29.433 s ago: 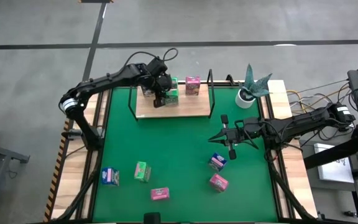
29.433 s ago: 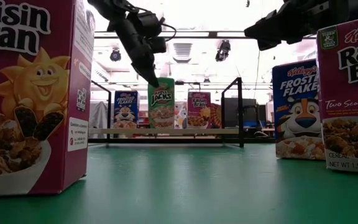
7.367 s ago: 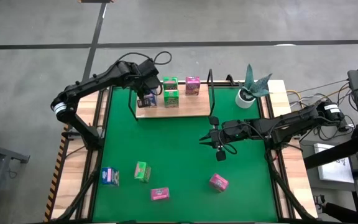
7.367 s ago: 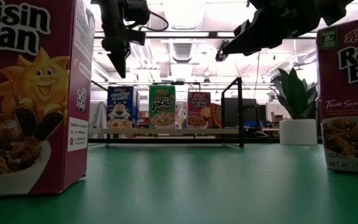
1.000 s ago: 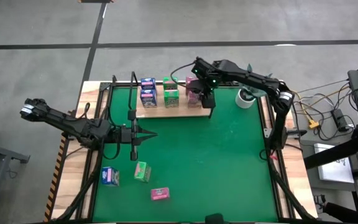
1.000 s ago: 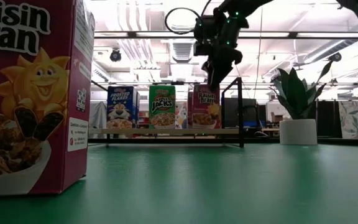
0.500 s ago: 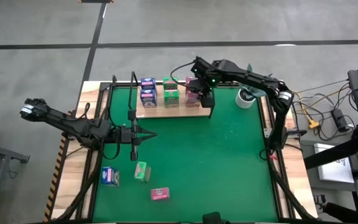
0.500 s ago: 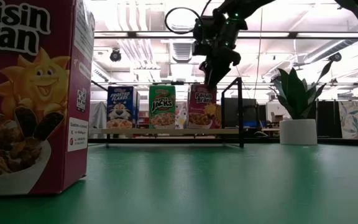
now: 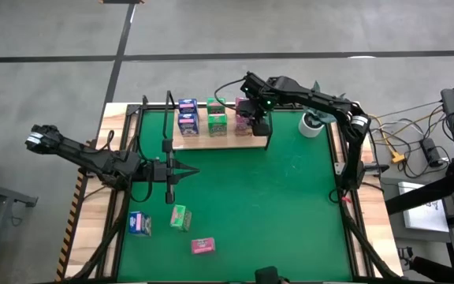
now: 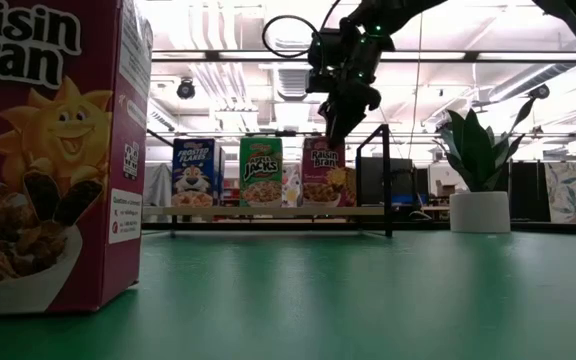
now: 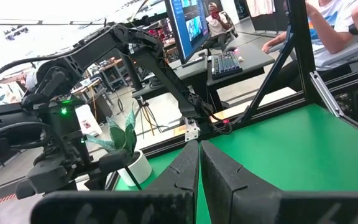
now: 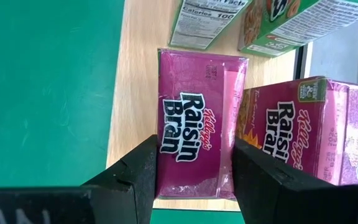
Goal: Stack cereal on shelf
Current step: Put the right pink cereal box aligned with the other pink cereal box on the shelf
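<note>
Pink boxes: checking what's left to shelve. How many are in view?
3 pink boxes: one lies on the mat; one on the shelf, gripped by the right tool; one beside it. None seem hidden.

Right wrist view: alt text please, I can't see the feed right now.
The right claw grips a pink Raisin Bran box between its two dark fingers, over the light-wood shelf. A second pink box stands beside it, with green boxes beyond.

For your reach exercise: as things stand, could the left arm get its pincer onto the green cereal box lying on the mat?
Probably yes. The left pincer, shut, hovers over the mat, with the green cereal box close by on bare mat and nothing between them. It must open first.
</note>
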You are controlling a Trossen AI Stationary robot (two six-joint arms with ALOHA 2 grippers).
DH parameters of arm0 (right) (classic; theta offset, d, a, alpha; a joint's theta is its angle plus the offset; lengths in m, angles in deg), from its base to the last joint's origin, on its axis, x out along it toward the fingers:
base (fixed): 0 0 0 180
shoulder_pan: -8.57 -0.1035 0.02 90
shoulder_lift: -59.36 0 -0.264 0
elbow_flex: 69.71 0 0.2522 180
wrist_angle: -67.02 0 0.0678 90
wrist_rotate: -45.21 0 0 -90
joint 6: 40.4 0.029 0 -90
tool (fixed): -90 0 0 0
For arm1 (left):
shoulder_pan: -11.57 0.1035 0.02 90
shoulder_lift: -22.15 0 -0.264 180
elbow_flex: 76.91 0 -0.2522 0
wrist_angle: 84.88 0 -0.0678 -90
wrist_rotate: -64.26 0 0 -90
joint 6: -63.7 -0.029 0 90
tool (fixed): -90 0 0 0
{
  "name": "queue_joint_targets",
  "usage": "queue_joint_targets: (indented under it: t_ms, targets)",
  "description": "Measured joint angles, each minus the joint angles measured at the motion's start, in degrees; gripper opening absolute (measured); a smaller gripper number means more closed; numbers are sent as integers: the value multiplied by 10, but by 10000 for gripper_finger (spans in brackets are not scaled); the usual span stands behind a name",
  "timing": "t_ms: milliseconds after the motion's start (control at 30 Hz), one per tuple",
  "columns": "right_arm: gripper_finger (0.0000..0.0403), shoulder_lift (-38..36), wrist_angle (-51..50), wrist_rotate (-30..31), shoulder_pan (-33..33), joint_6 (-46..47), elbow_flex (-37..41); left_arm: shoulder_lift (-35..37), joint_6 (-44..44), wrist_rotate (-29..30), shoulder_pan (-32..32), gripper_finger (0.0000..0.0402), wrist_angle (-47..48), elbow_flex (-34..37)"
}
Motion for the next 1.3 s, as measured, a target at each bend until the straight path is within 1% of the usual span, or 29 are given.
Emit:
queue_joint_targets:
  t_ms: [667, 800, 933, 1033, 1300]
  targets:
    - [164, -3, 0, 1, 0, 13, 1, 0, -4, 0, 0, 0, 0, 0]
    - [157, -3, -2, 1, 0, 5, 1, 0, -4, 0, 0, 0, 0, 0]
    - [156, -3, -2, 12, 0, 20, 1, 0, -4, 0, 0, 0, 0, 0]
    - [172, -3, 0, 16, 0, 32, 1, 0, -4, 0, 0, 0, 0, 0]
    - [237, -4, 0, 17, 1, 33, 1, 0, -6, 0, 0, 0, 1, 0]
